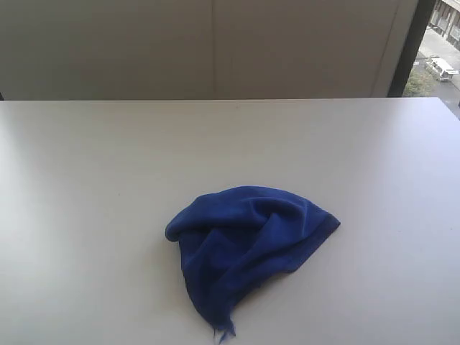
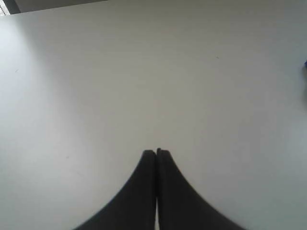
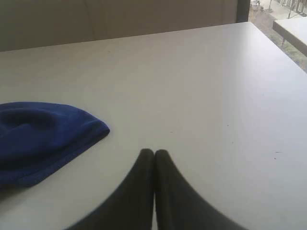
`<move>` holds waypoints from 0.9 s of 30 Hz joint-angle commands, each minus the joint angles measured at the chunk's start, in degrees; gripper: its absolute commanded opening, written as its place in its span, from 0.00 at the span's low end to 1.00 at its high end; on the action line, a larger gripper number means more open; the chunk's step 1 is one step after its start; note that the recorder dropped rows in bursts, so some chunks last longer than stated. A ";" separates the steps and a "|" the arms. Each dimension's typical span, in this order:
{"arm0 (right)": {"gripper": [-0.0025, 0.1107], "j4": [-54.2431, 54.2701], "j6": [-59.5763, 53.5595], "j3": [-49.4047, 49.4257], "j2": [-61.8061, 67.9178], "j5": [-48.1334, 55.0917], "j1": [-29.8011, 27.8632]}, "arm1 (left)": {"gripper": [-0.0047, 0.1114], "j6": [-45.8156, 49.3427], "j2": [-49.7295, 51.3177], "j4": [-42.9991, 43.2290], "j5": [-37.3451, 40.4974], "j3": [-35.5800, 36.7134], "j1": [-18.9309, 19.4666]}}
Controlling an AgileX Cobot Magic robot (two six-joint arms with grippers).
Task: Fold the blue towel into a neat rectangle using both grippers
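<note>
Lying in a crumpled heap, the blue towel (image 1: 248, 244) sits on the white bench (image 1: 100, 165), low in the exterior view, with one corner poking out toward the near edge. Nothing holds it, so we think the folding has not begun. Our right hand (image 3: 154, 152) is pinched tight on nothing, near the towel's stitched edge but not touching. Our left hand (image 2: 156, 152) is pinched tight too, over bare bench, well apart from the towel. We guess both must open before grabbing corners.
</note>
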 commanded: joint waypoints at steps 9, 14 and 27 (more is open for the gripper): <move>0.02 -0.04 0.33 0.26 -0.33 -0.71 0.18 | 0.04 0.05 -0.28 0.03 -6.59 0.14 0.13; 0.02 -0.04 0.33 0.26 -0.33 -0.71 0.18 | 0.04 0.05 -0.28 0.03 -21.56 0.14 0.13; 0.02 -0.04 0.33 0.26 -0.33 -0.71 0.18 | 0.04 -1.15 -0.28 0.03 -50.20 0.14 0.13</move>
